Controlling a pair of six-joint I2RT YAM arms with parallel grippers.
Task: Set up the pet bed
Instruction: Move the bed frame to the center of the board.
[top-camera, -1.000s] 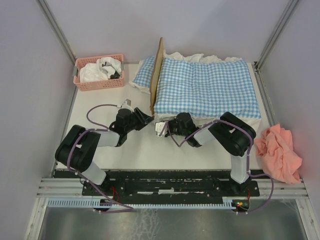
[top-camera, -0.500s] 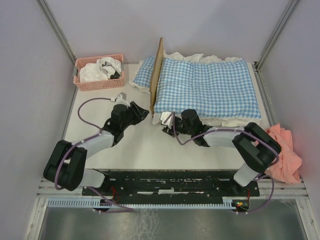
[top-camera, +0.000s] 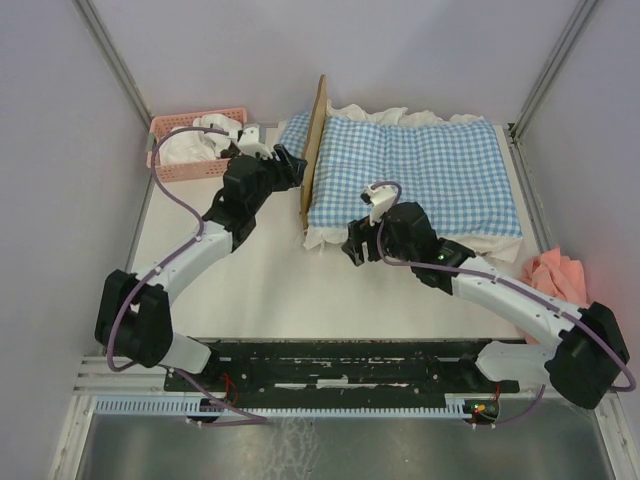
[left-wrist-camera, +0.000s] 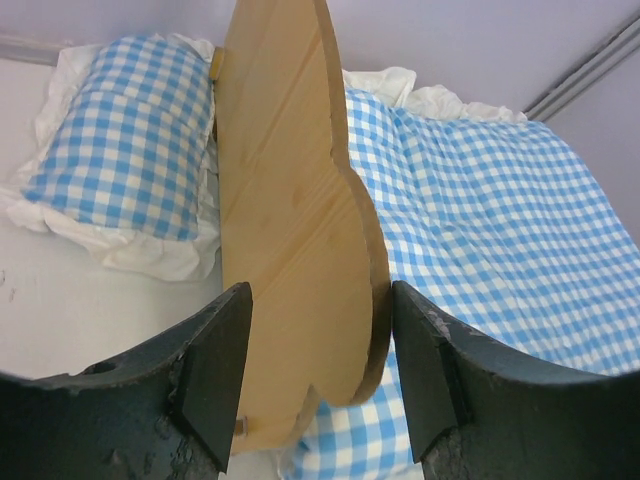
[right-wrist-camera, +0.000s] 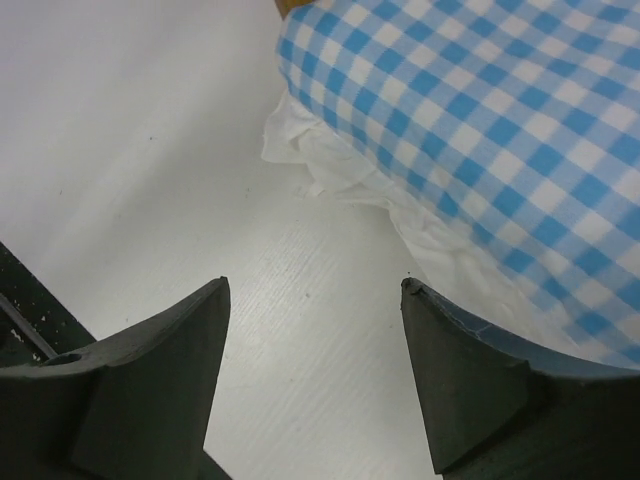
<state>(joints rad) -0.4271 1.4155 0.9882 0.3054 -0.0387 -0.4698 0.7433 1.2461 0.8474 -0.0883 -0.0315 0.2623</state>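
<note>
The pet bed shows only as its light-wood scalloped headboard (top-camera: 314, 150), upright on edge; blue-white gingham bedding (top-camera: 410, 175) covers the rest of it. A gingham pillow (top-camera: 290, 142) lies outside the headboard, on its left. My left gripper (top-camera: 292, 168) is open beside the headboard's near end. In the left wrist view the headboard (left-wrist-camera: 290, 220) stands just ahead of my left gripper (left-wrist-camera: 318, 310), between the finger lines and untouched. My right gripper (top-camera: 356, 248) is open and empty above the bare table by the bedding's white ruffle (right-wrist-camera: 340, 180). The right gripper (right-wrist-camera: 313, 300) holds nothing.
A pink basket (top-camera: 190, 165) with white and dark cloth sits at the back left, partly behind my left arm. A peach cloth (top-camera: 555, 280) lies at the right table edge. Purple walls close in the back and sides.
The left arm stretched away from the table's front up to the headboard. The right gripper opened, let go of the bedding's front corner and lifted back to the right.
</note>
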